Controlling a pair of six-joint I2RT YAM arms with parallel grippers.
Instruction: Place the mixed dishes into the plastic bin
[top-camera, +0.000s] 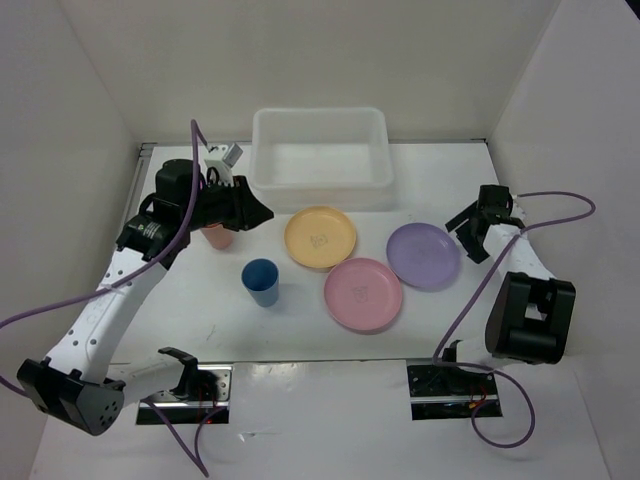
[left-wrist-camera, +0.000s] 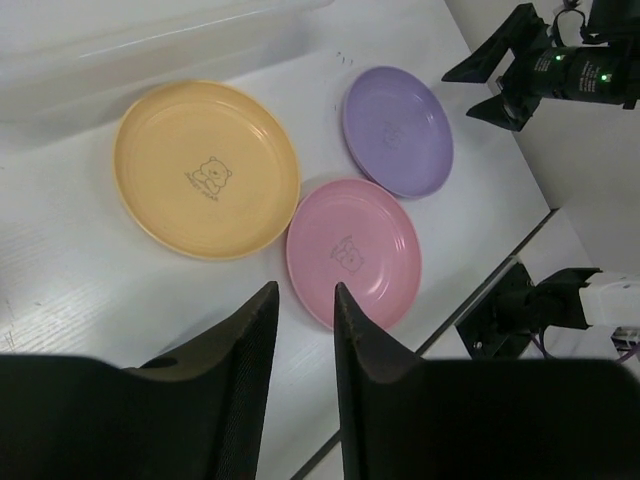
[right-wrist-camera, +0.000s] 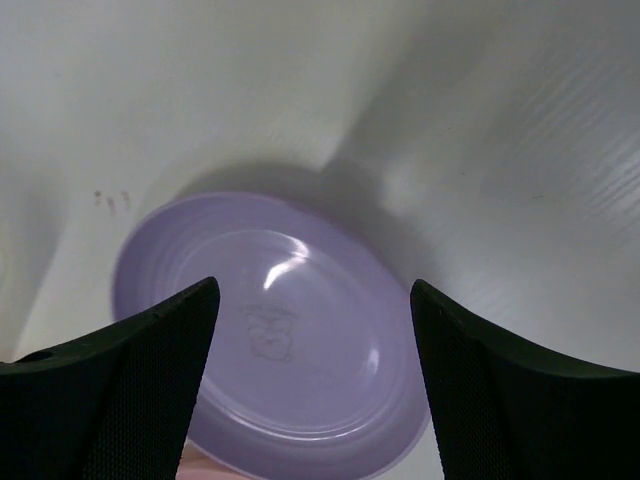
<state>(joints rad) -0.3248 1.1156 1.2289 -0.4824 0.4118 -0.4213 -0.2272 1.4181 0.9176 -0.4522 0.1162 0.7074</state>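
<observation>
Left gripper (left-wrist-camera: 305, 295), jaws a narrow empty slit, hangs above the red cup (top-camera: 216, 238), which I could topple descending off-centre; right gripper (right-wrist-camera: 312, 295) gapes empty over the purple plate (top-camera: 423, 255).

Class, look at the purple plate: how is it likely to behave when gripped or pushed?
The purple plate looks like thin moulded plastic, so it is probably light and stiff. Its glossy highlight suggests a slippery surface. Lying flat on the table, it would likely slide, not tip.

Glossy purple plate (right-wrist-camera: 290, 340) (bright highlight), translucent plastic bin (top-camera: 318, 186); matt, finely textured fingers (right-wrist-camera: 100, 400)
</observation>
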